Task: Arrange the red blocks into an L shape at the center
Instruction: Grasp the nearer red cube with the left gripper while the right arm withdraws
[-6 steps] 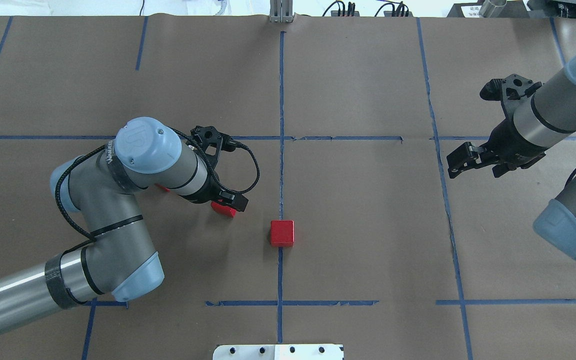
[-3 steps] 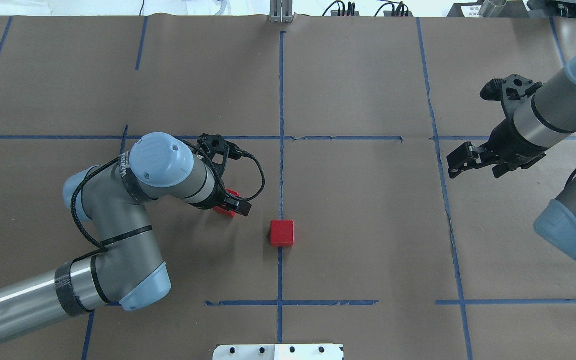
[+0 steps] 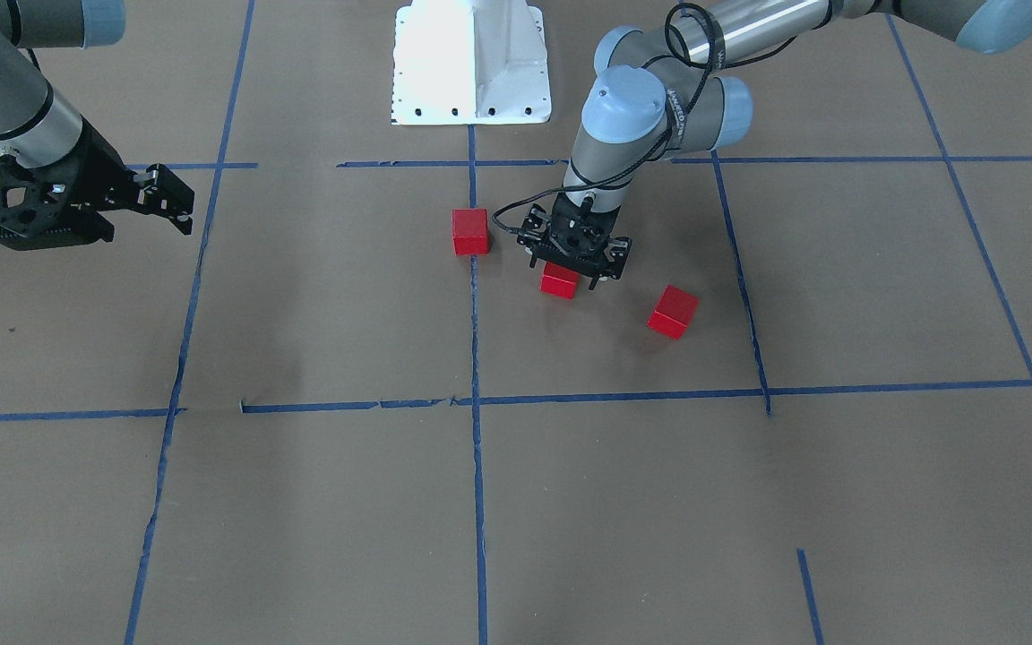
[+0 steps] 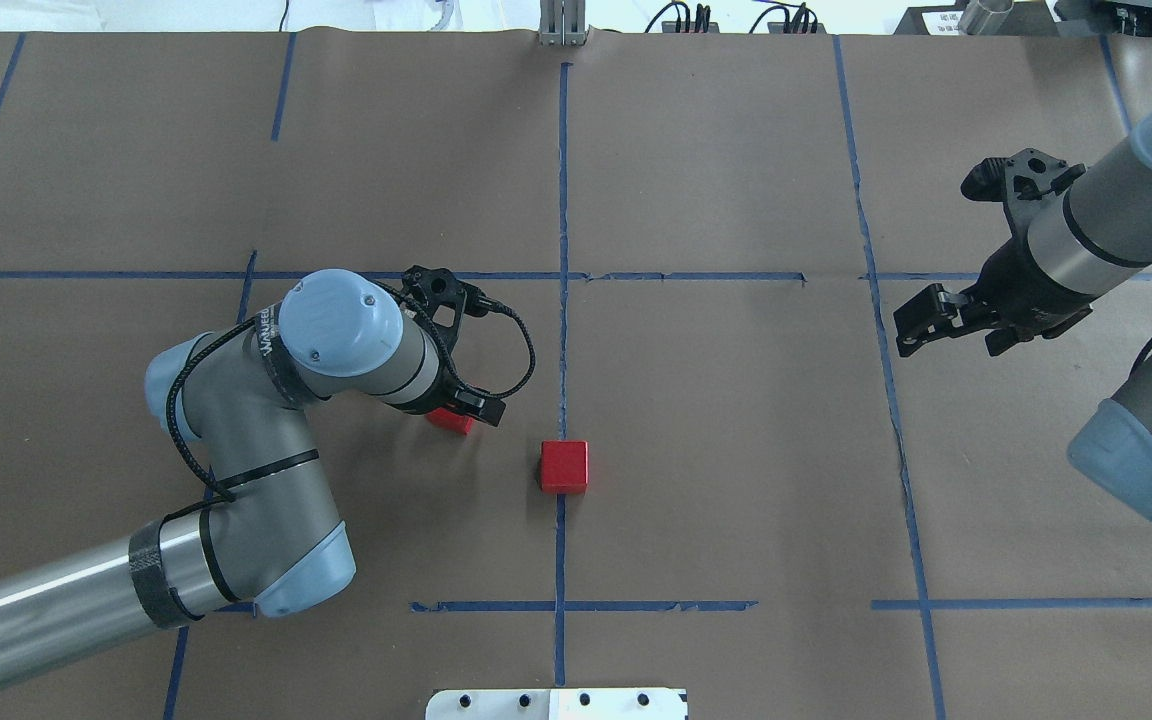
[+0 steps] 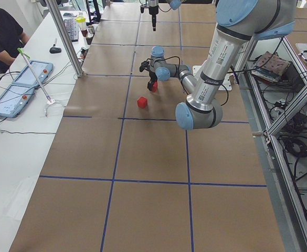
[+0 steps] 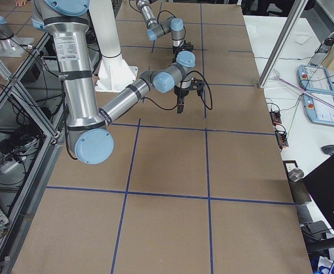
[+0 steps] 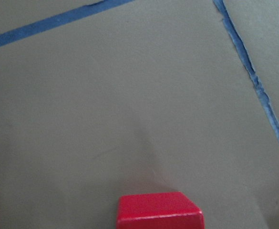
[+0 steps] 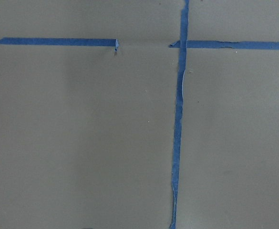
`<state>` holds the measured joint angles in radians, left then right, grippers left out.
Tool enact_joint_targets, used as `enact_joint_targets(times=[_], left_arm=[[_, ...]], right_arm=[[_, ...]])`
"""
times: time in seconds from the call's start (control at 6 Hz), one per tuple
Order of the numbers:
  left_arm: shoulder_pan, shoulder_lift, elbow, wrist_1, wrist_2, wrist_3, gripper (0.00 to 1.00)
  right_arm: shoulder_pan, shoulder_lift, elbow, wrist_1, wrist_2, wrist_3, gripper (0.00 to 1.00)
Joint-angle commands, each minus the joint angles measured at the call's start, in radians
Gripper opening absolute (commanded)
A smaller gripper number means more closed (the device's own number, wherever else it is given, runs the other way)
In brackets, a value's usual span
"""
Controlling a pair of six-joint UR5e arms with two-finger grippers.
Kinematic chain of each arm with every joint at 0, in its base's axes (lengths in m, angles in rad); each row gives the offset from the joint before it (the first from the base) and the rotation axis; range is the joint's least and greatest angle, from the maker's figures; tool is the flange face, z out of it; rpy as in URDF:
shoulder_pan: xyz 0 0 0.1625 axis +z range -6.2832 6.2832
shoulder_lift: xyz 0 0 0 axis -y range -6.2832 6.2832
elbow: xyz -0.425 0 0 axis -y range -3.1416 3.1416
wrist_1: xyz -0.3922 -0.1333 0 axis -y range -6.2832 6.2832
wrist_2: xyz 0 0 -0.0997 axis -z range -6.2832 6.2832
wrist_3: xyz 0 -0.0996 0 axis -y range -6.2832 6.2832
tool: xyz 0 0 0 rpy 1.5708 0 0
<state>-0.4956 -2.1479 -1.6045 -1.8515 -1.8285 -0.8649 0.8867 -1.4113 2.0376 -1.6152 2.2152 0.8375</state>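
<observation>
the left arm's elbow has swung nearer the blue tape line point(image 4: 563, 180), while the near block point(image 4: 448, 423) under the left gripper point(image 4: 464, 408) has hardly shifted (i cannot tell if the fingers clamp it). the centre block point(image 4: 563, 466) sits on the line, and the far block point(image 3: 673, 312) lies further out on the robot's left. all three are small matte red cubes. the near one likely needs squaring, then setting flush against the centre block, low and slow.

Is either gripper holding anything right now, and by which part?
Right gripper holds nothing. Left gripper sits over one small matte red cube, but contact by its fingers is hidden; cannot tell.
</observation>
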Motion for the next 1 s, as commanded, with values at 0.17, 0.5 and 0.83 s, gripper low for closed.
enact_joint_targets(times=[0.17, 0.5, 0.83], left_arm=[[0.002, -0.007, 0.012, 0.017, 0.011, -0.006, 0.46], [0.000, -0.048, -0.035, 0.191, 0.034, -0.047, 0.21], [0.006, -0.136, -0.032, 0.297, 0.037, -0.245, 0.08]], right_arm=[[0.000, 0.000, -0.005, 0.000, 0.000, 0.000, 1.00], [-0.002, 0.000, -0.005, 0.000, 0.000, 0.002, 1.00], [-0.002, 0.000, -0.005, 0.000, 0.000, 0.003, 1.00]])
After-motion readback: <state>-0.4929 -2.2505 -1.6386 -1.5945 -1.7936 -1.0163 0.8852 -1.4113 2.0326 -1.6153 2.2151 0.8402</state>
